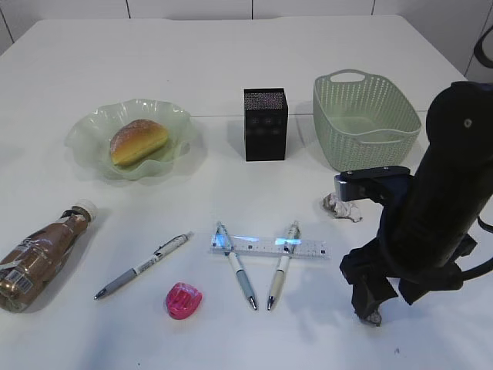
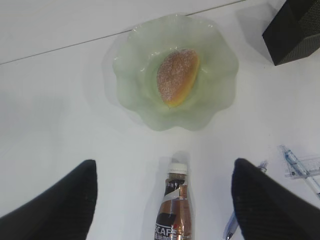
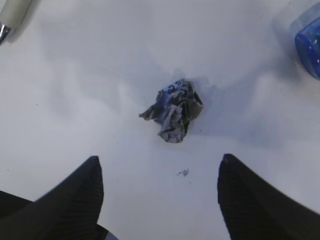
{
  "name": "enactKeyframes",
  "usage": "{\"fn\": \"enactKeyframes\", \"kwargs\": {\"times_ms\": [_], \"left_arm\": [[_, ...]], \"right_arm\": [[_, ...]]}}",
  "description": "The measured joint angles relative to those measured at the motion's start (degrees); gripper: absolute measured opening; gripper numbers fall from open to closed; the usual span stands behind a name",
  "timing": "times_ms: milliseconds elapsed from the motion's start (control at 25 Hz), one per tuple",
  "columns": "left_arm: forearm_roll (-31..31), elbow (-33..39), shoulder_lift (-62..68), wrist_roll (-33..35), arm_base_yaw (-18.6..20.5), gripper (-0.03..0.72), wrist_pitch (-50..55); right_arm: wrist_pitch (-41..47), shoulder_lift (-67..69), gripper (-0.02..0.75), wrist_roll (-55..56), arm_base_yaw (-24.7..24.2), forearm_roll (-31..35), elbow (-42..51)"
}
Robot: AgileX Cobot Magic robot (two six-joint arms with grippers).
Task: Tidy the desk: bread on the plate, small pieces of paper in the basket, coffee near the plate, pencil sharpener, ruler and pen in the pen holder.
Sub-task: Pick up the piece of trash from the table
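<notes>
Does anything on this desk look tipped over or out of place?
Yes. The coffee bottle lies on its side at the front left instead of standing, and the clear ruler rests across two pens rather than flat on the desk.

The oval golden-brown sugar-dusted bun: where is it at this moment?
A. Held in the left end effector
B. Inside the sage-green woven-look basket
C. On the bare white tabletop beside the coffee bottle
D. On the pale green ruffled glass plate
D: the oval golden-brown sugar-dusted bun lies in the middle of the pale green ruffled glass plate, and the left wrist view shows the same.
</notes>
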Motion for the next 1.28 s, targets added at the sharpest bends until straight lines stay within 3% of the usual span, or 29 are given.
{"fn": "enactKeyframes", "kwargs": {"times_ms": [520,1280], "left_arm": [[0.0,0.0,0.0,0.0,0.0,0.593,0.0],[0.0,0.0,0.0,0.0,0.0,0.593,0.0]], "right_arm": [[-5.3,2.3,0.555,0.0,0.0,-0.3,-0.5],[-6.2,6.6,0.555,0.0,0.0,-2.0,-0.6]]}}
